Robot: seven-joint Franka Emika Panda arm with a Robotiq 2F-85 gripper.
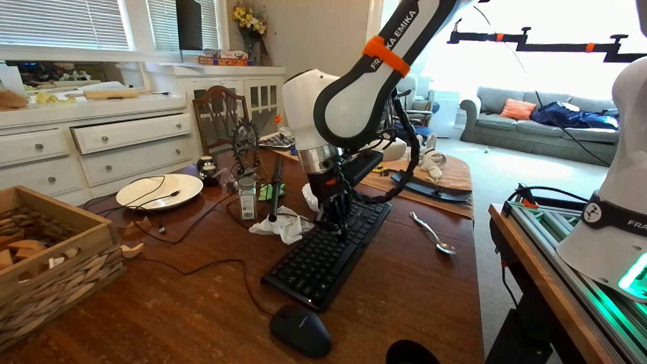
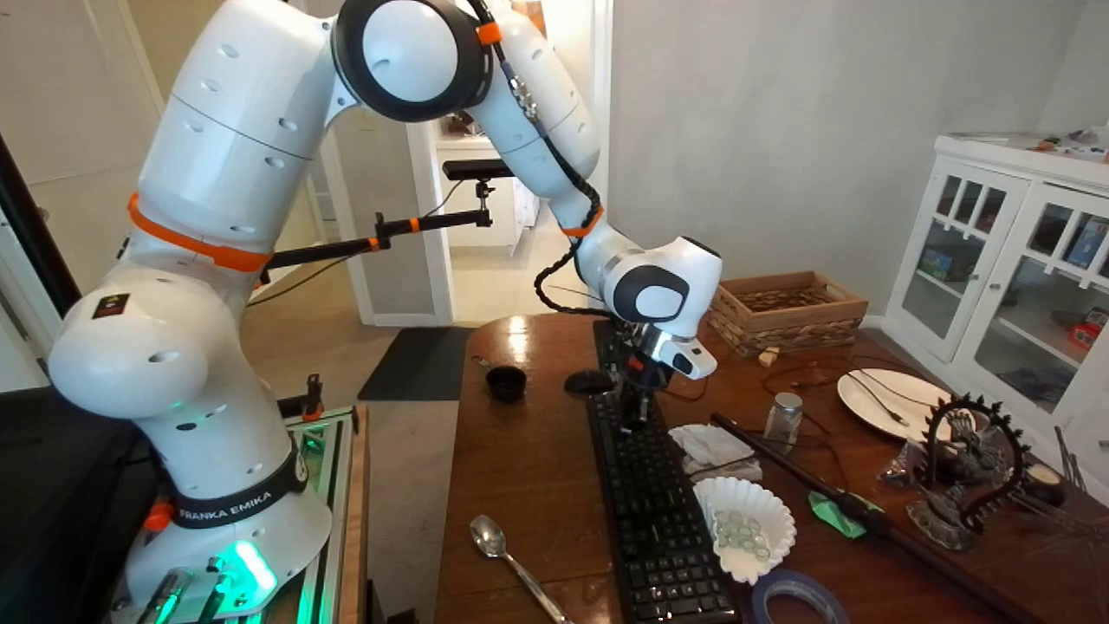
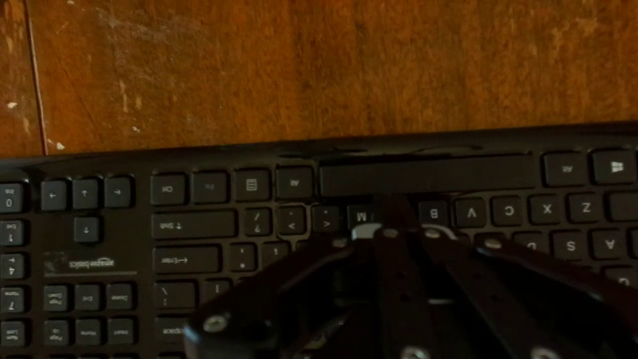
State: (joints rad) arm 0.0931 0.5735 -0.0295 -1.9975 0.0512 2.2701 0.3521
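A black keyboard (image 1: 303,275) lies on the brown wooden table and shows in both exterior views. My gripper (image 1: 343,236) points down over its keys, jaws together and nothing visible between them. In the wrist view the keyboard (image 3: 89,249) appears upside down, and the closed gripper (image 3: 395,202) comes in from below. Its dark tips cover the spot between the M and B keys, at the edge of the space bar (image 3: 428,175). Whether they press a key or hover just above cannot be made out. A black mouse (image 1: 301,331) sits beyond the keyboard's near end.
A silver spoon (image 1: 434,232) lies beside the keyboard. Across from it are a white cloth (image 1: 285,226), a glass jar (image 1: 247,199), a black pole (image 1: 276,184), a fluted white bowl (image 2: 774,511) and blue tape (image 2: 810,589). Farther off stand a plate (image 1: 151,187) and a wicker-sided crate (image 1: 65,283).
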